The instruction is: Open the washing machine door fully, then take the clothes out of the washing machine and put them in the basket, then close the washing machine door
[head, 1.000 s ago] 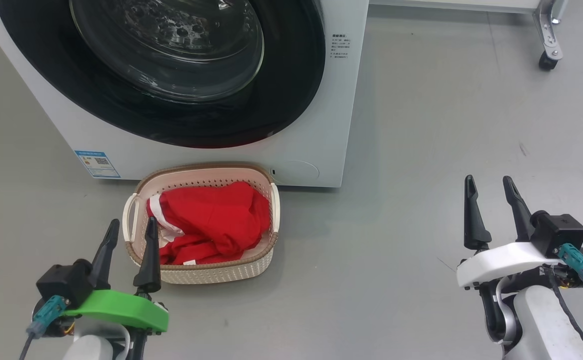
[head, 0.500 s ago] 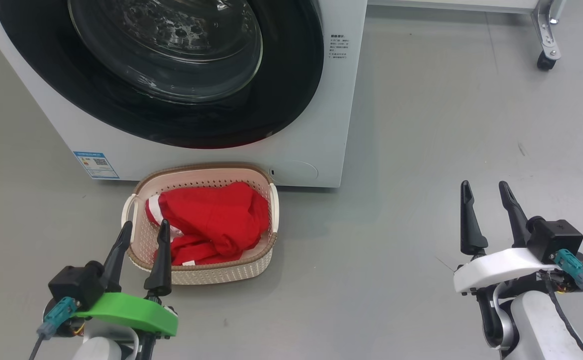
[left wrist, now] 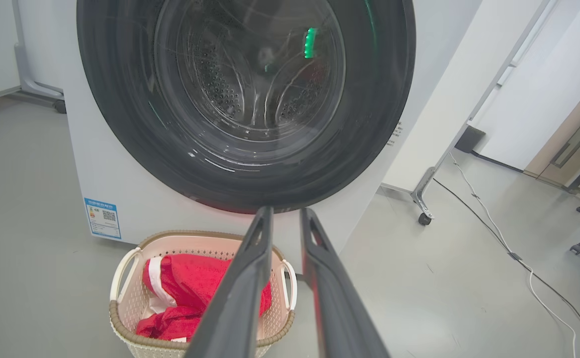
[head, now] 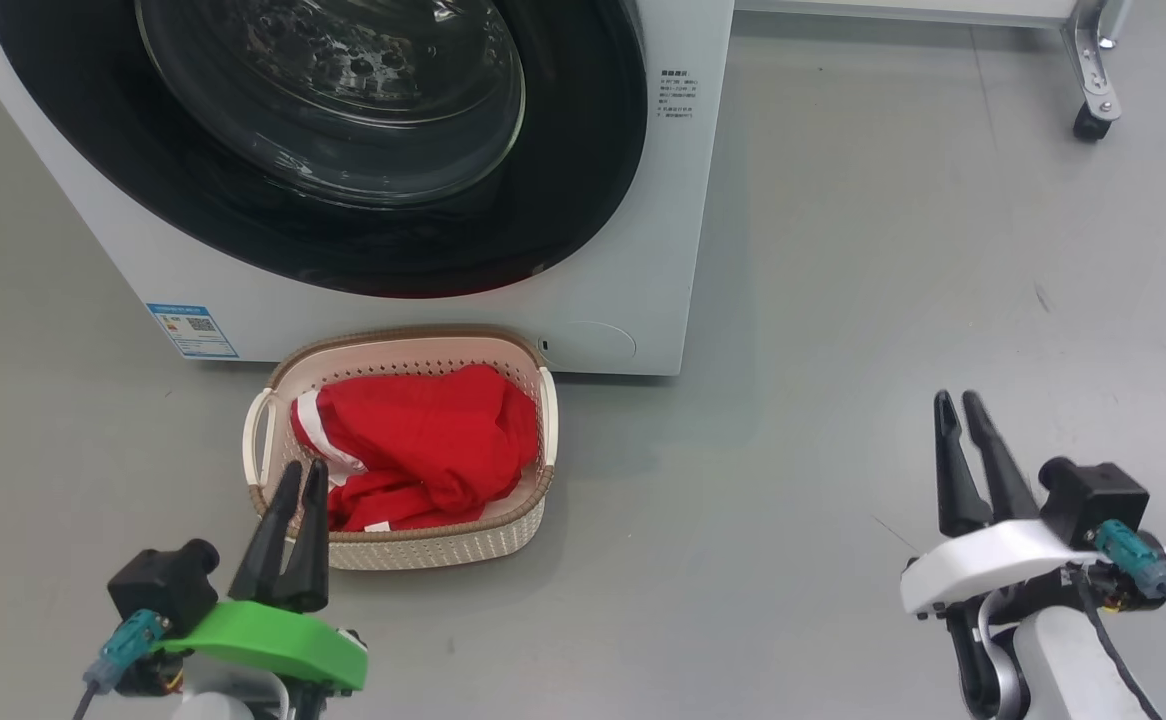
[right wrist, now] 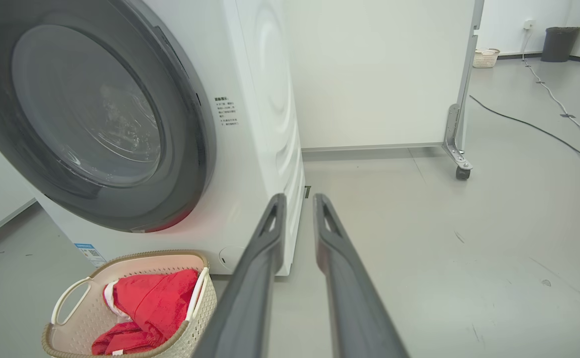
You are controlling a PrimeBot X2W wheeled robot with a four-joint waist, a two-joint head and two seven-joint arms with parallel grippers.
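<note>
1. Nearest, at the floor's near left edge, the left gripper (head: 304,468) hung low. Its two dark fingers stood a narrow gap apart with nothing between them. In the head view its tips showed in front of the basket's near left corner.
2. At the near right, the right gripper (head: 955,400) stood over bare floor (head: 893,250). Its fingers were likewise narrowly parted and empty, well apart from the basket.
3. Just beyond the left gripper, the basket (head: 423,545) sat upright on the floor, its far rim close under the machine's front. Whether they touched I could not tell.
4. Inside it the clothes (head: 423,440) lay heaped, red, with white trim showing toward the basket's left end.
5. Behind the basket stood the washing machine (head: 663,250), with a blue label (head: 193,330) low at its front left corner.
6. On its front, the washing machine door (head: 583,150) lay flush and shut. Its black rim ringed the glass bowl (head: 343,100), and a faint red glint showed on the rim's lowest part.
7. Farthest, by the floor's far right edge, a caster (head: 1088,120) of a metal frame rested on the floor.
</note>
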